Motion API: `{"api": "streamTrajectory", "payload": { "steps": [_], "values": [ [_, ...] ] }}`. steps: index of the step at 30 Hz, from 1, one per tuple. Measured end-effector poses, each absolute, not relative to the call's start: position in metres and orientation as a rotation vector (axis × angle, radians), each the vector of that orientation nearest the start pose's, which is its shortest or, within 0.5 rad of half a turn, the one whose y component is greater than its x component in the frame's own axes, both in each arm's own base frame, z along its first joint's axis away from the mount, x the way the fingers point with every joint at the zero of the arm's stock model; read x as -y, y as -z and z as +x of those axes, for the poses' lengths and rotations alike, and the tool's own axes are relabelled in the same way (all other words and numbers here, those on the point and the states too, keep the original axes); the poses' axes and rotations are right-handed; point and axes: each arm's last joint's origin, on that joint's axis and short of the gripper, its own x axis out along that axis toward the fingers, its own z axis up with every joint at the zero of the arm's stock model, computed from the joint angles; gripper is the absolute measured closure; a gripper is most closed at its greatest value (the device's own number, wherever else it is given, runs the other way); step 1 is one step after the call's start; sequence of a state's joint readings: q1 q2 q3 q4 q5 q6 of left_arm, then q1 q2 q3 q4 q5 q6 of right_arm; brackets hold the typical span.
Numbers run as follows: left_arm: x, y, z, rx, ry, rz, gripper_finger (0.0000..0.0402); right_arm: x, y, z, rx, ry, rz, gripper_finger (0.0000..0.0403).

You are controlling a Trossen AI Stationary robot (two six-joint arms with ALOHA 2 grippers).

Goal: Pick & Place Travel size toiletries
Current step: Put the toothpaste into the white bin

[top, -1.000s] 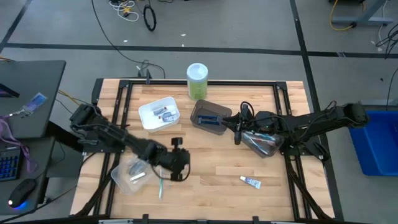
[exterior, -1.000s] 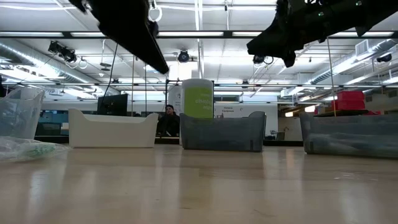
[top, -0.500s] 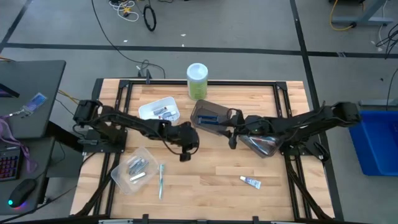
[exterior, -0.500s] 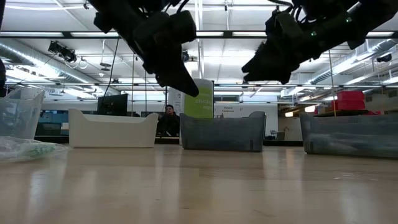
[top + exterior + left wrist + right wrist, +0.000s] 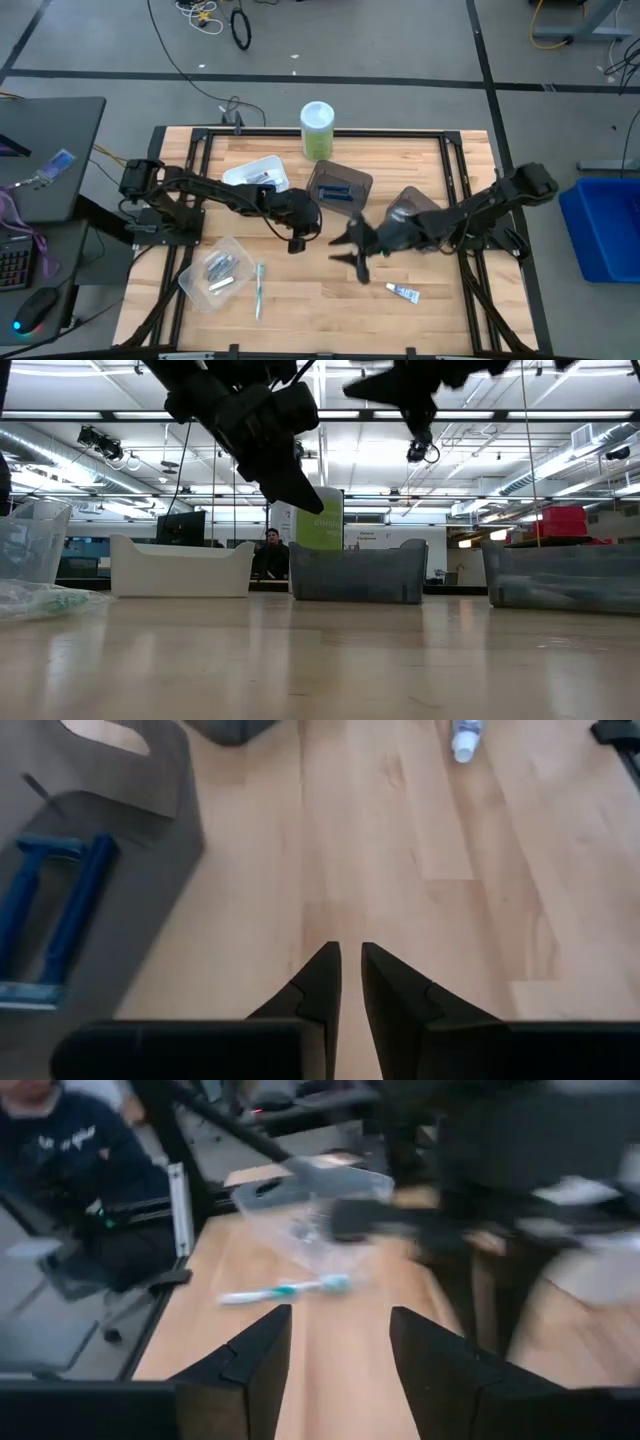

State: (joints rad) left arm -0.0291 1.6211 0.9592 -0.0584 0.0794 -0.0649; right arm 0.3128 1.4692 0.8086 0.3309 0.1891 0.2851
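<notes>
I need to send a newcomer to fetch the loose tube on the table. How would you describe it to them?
Start at the wooden table, near its front edge on the right arm's side. The small white tube lies alone on bare wood there, outside every bin, unlike the long toothbrush lying beside the clear bin.

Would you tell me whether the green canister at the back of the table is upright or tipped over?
Upright. The high view shows the green canister end-on, its round white lid facing up, and the low view shows it standing tall behind the dark bin.

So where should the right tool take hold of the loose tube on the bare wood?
The tube lies flat and alone on the table, long axis roughly left-right. Probably best to come straight down from above and pinch across its narrow width at mid-body. The right tool hovers open nearby.
</notes>
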Motion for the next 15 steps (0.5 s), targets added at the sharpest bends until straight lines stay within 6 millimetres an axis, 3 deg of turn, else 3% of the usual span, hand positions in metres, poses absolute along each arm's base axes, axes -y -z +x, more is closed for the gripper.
{"api": "streamTrajectory", "payload": {
  "steps": [6, 15],
  "values": [
    [-0.002, -0.201, 0.337, -0.708, 0.064, -0.033, 0.0351, -0.133, -0.241, 0.310, -0.485, -0.091, 0.127, 0.0212],
    [-0.009, -0.201, 0.337, -0.704, 0.048, -0.032, 0.0351, -0.162, -0.212, 0.266, -0.911, 0.054, 0.419, 0.0197]
  ]
}}
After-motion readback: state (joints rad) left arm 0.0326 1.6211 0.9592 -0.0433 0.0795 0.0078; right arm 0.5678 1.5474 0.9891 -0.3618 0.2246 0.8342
